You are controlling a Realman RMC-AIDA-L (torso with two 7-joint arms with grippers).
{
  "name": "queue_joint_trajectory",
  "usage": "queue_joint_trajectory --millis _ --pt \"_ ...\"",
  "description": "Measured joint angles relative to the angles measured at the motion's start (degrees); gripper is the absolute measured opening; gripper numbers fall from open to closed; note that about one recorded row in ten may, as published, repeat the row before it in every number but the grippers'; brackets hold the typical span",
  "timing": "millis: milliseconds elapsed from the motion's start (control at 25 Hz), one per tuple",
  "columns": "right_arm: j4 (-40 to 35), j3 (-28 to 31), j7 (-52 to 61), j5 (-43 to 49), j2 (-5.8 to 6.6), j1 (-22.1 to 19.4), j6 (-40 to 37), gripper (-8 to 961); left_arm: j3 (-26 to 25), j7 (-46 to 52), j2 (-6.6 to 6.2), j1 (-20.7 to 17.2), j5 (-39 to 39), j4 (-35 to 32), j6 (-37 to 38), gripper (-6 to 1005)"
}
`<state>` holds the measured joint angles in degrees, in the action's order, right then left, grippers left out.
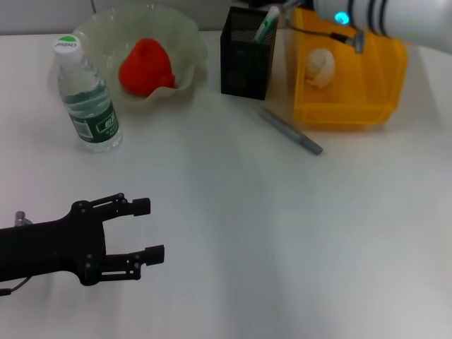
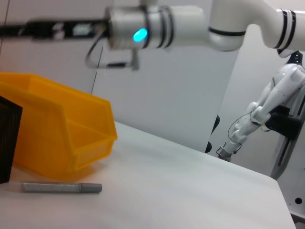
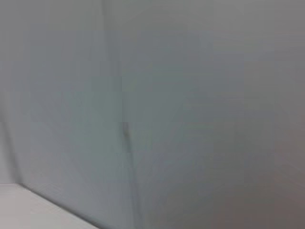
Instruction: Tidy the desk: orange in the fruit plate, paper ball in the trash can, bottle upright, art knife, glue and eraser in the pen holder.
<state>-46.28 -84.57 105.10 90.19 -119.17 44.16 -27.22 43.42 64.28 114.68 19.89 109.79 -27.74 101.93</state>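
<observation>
Resting low over the desk [image 1: 233, 233] at the near left, the left gripper [image 1: 145, 228] points toward the middle with its two black fingers spread apart and nothing between them. It sits well apart from every object.

At the far left the bottle [image 1: 86, 99] stands upright on the desk, cap up, just beside the plate [image 1: 180, 42]. The orange [image 1: 145, 67] lies inside the plate, near its middle. Right of the plate stands the black mesh holder [image 1: 245, 60], with a white and green tube [image 1: 267, 25] sticking out of its top, leaning toward the bin [image 1: 367, 92]. The yellow bin stands just beside the holder on its right, and the paper ball [image 1: 320, 68] lies in it, against the inner wall.

A grey pen-like stick [image 1: 291, 131] lies flat on the desk in front of the holder and the bin, slanting from the holder's foot toward the near right. The left wrist view shows the same stick [image 2: 62, 187] lying close to the foot of the bin [image 2: 71, 138], with a corner of the holder [image 2: 8, 138] at the edge.

The right arm [image 1: 392, 18] reaches in from the far right, high above the bin, a blue light glowing on its white wrist. Its gripper [image 2: 52, 29] shows in the left wrist view as a dark blurred shape stretching out past the wrist; whether it is spread or closed cannot be told. The right wrist view shows only a plain grey wall.
</observation>
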Motion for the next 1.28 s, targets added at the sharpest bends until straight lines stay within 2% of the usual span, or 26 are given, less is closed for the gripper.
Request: queue_joint_trajectory --millis 80,120,160,240,280,320,360,440,480,520,560,640,680,720,760,920,1280 --pt "-5.97 3.38 0.38 -1.28 0.21 -4.01 -9.35 472 0.00 -0.12 0.02 -0.07 0.00 0.03 0.08 861" --pt "-10.15 7.62 2.59 -0.61 0.46 -6.17 -18.65 501 0.00 -0.15 0.03 -0.05 0.03 0.03 0.13 861" --pt "-10.15 7.62 2.59 -0.61 0.46 -6.17 -18.65 530 0.03 -0.17 0.08 -0.02 0.04 0.01 0.16 861" --pt "-13.68 11.18 9.35 4.44 1.36 -7.18 -28.18 588 0.07 -0.21 0.14 0.00 0.05 -0.18 0.38 861" --pt "-14.74 12.07 12.72 7.62 1.89 -7.14 -31.47 617 0.05 -0.26 0.17 0.01 0.10 -0.21 0.75 861" --pt "-16.23 13.72 19.30 15.44 2.85 -6.12 -38.16 646 0.06 -0.27 0.18 0.10 0.14 -0.16 0.88 861" --pt "-16.44 14.42 22.29 20.13 3.21 -5.16 -41.01 645 0.11 -0.27 0.18 0.18 0.19 -0.12 0.93 861" --pt "-16.77 15.40 27.53 28.72 3.52 -3.27 -45.64 644 0.30 -0.28 0.19 0.29 0.27 -0.09 0.98 861" --pt "-16.77 15.40 27.53 28.72 3.52 -3.27 -45.64 643 0.30 -0.28 0.19 0.29 0.27 -0.09 0.98 861" --pt "-16.96 15.71 32.43 37.04 3.43 -1.57 -49.19 642 0.39 -0.29 0.19 0.30 0.30 -0.09 1.01 860" --pt "-16.96 15.71 32.43 37.04 3.43 -1.57 -49.19 642 0.39 -0.29 0.19 0.30 0.30 -0.09 1.01 860" --pt "-16.97 15.68 35.61 43.23 2.95 -0.65 -51.26 641 0.45 -0.30 0.19 0.33 0.34 0.00 1.04 860" --pt "-16.96 15.54 36.86 46.01 2.53 -0.34 -52.31 641 0.47 -0.30 0.19 0.35 0.34 0.00 1.04 860" --pt "-17.06 15.33 38.94 51.45 1.38 0.24 -53.93 641 0.47 -0.30 0.19 0.33 0.34 0.00 1.06 860" --pt "-17.06 15.33 38.94 51.45 1.38 0.24 -53.93 641 0.47 -0.30 0.19 0.28 0.34 -0.07 1.08 860" --pt "-16.79 14.32 42.31 59.45 -0.17 0.77 -54.52 640 0.45 -0.30 0.14 0.24 0.34 -0.09 1.24 860" --pt "-13.63 11.83 43.07 59.49 -0.22 0.51 -51.62 638 0.44 -0.18 0.10 0.41 0.34 -0.21 1.36 861"
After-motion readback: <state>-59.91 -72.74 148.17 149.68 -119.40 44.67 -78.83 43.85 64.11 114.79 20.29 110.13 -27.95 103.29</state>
